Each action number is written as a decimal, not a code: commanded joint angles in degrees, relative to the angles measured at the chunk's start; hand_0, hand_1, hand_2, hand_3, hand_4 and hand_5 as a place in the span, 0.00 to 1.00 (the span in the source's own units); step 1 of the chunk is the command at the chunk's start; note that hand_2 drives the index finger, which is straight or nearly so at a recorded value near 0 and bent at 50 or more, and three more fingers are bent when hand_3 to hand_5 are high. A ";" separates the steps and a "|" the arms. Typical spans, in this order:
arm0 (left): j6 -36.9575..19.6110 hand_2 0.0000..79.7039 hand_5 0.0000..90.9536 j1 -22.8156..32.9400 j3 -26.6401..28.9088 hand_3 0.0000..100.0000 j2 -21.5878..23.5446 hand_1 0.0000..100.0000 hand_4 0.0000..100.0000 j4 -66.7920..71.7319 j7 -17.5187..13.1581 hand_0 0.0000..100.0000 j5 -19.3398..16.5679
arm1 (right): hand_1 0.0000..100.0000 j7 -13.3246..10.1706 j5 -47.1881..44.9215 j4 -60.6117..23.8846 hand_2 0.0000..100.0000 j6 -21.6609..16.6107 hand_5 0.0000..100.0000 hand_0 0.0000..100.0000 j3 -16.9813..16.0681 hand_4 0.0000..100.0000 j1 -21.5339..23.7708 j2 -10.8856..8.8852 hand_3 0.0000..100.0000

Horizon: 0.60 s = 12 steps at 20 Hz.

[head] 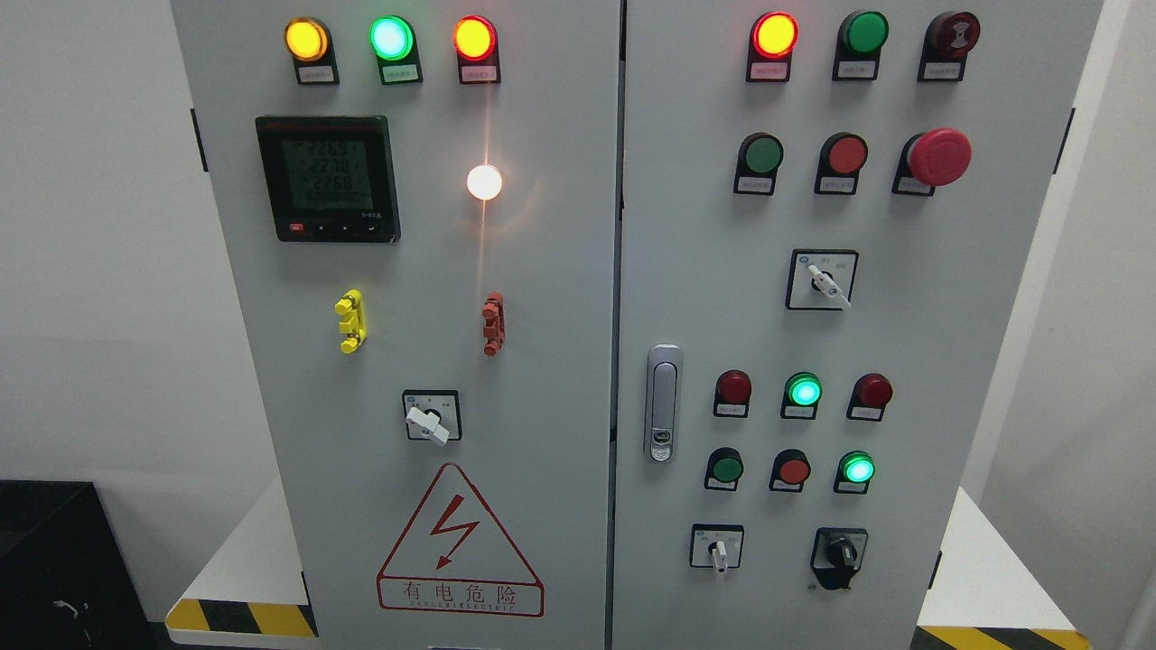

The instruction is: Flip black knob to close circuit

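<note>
Grey two-door electrical cabinet [542,379] fills the frame, standing on a white plinth with yellow-black hazard stripes [244,618] at the lower left. The black knob [840,553] sits at the lower right of the right door, on a grey square plate, pointer roughly vertical. No robot hand shows, so whether its fingers are spread or curled cannot be told.

Left door: amber, green and red lamps lit along the top; digital meter [327,177] at upper left, digits blurred, roughly "2268 / 2270 / 2268". A white lamp [484,181] glows at upper right. Lower middle, a red warning triangle [459,540] with lightning bolt reads "有电危险"; the small line under it is unreadable.

Right door: red mushroom button [939,156] upper right, silver door latch [663,402] at the left edge. Lamp labels are too small to read.
</note>
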 commanded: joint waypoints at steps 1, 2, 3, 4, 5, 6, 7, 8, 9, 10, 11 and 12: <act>0.04 0.00 0.00 1.32 0.00 0.00 0.00 0.56 0.00 -1.67 -0.04 0.12 -0.05 | 0.05 1.10 6.05 -16.07 0.82 0.96 0.95 0.00 -0.85 0.89 -0.15 -0.01 0.99; 0.04 0.00 0.00 1.32 0.00 0.00 0.00 0.56 0.00 -1.76 -0.04 0.12 0.03 | 0.05 1.28 6.67 -17.13 0.83 1.05 0.95 0.00 -0.86 0.89 -0.24 -0.10 0.99; 0.04 0.00 0.00 1.32 0.00 0.00 0.00 0.56 0.00 -1.67 -0.04 0.12 0.03 | 0.05 1.37 7.37 -18.19 0.83 1.22 0.96 0.00 -0.94 0.89 -0.33 -0.10 1.00; 0.04 0.00 0.00 1.32 0.00 0.00 0.00 0.56 0.00 -1.67 -0.04 0.12 -0.05 | 0.04 1.46 7.90 -19.24 0.83 1.22 0.96 0.00 -0.94 0.90 -0.33 -0.01 1.00; 0.04 0.00 0.00 1.32 0.00 0.00 0.00 0.56 0.00 -1.76 -0.04 0.12 0.03 | 0.03 1.46 7.99 -20.21 0.83 1.22 0.96 0.00 -0.94 0.90 -0.42 -0.01 1.00; 0.04 0.00 0.00 1.32 0.00 0.00 0.00 0.56 0.00 -1.76 -0.04 0.12 -0.05 | 0.01 1.46 8.08 -20.91 0.84 1.40 0.96 0.00 -0.94 0.90 -0.59 -0.01 1.00; 0.04 0.00 0.00 1.32 0.00 0.00 0.00 0.56 0.00 -1.76 -0.04 0.12 0.03 | 0.00 1.55 8.08 -21.71 0.84 1.75 0.96 0.00 -1.12 0.90 -0.59 -0.01 1.00; 0.04 0.00 0.00 1.32 0.00 0.00 0.00 0.56 0.00 -1.76 -0.04 0.12 0.03 | 0.00 1.81 8.08 -22.58 0.84 1.84 0.96 0.00 -1.12 0.90 -0.68 -0.01 1.00; 0.04 0.00 0.00 1.32 0.00 0.00 0.00 0.56 0.00 -1.67 -0.04 0.12 0.03 | 0.00 2.42 8.08 -23.72 0.84 1.93 0.96 0.00 -1.12 0.90 -0.68 -0.01 1.00; 0.04 0.00 0.00 1.32 0.00 0.00 0.09 0.56 0.00 -1.76 -0.04 0.12 0.03 | 0.00 2.86 8.08 -25.04 0.84 1.93 0.96 0.00 -1.12 0.90 -0.68 -0.01 1.00; 0.04 0.00 0.00 1.32 0.00 0.00 0.00 0.56 0.00 -1.76 -0.04 0.12 -0.05 | 0.00 3.04 8.17 -26.10 0.85 2.01 0.96 0.00 -1.21 0.90 -0.68 -0.01 1.00; 0.04 0.00 0.00 1.32 0.00 0.00 0.00 0.56 0.00 -1.76 -0.04 0.12 0.03 | 0.00 3.13 8.34 -27.06 0.85 2.54 0.96 0.00 -1.12 0.91 -0.77 -0.01 1.00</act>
